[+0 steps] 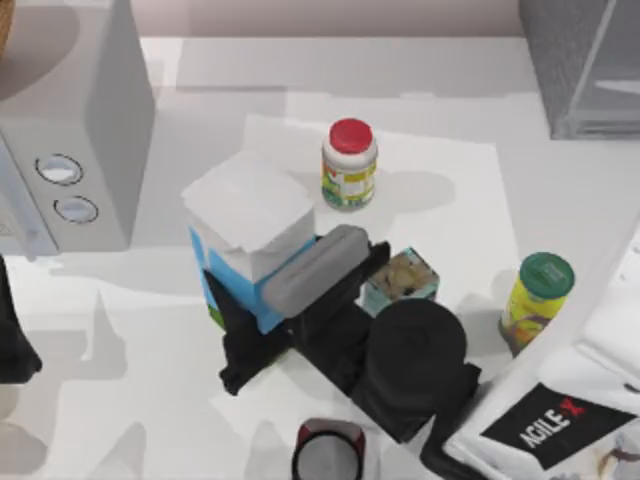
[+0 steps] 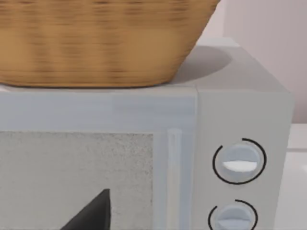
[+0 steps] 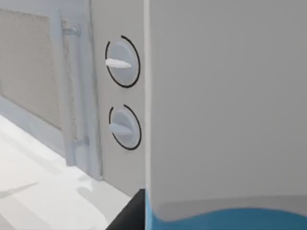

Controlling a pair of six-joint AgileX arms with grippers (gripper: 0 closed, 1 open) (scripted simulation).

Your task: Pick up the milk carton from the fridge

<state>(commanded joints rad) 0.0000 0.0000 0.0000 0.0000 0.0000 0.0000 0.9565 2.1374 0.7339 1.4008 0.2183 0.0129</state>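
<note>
Gripping the carton (image 1: 250,235), the right gripper (image 1: 275,300) has one black finger (image 1: 315,268) pressed along the carton's side facing the table's right edge and a black finger (image 1: 235,315) on the side facing the near edge, jaws clenched on it. The carton is a boxy block with a flat white top, white upper walls, bright blue lower sides and a green patch at its lowest visible corner. It stands upright, its white top facing up, its long axis running from that top down to the table. It is near the middle of the table, over a white mat (image 1: 460,170). In the right wrist view the carton (image 3: 225,105) is a smooth pale wall with a blue band at its base.

A jar (image 1: 349,165) with a red lid stands just beyond the carton toward the far edge. A small teal box (image 1: 400,280) lies beside the gripper, and a yellow jar (image 1: 535,300) with a green lid stands near the right edge. The fridge (image 1: 580,65), dark grey and speckled, is at the far right corner. A pale-grey microwave (image 1: 80,150) with two round dials is at the left edge; the left wrist view shows a woven basket (image 2: 96,43) on top of it. The left arm (image 1: 15,340) is parked at the left edge; I cannot tell how its jaws stand.
</note>
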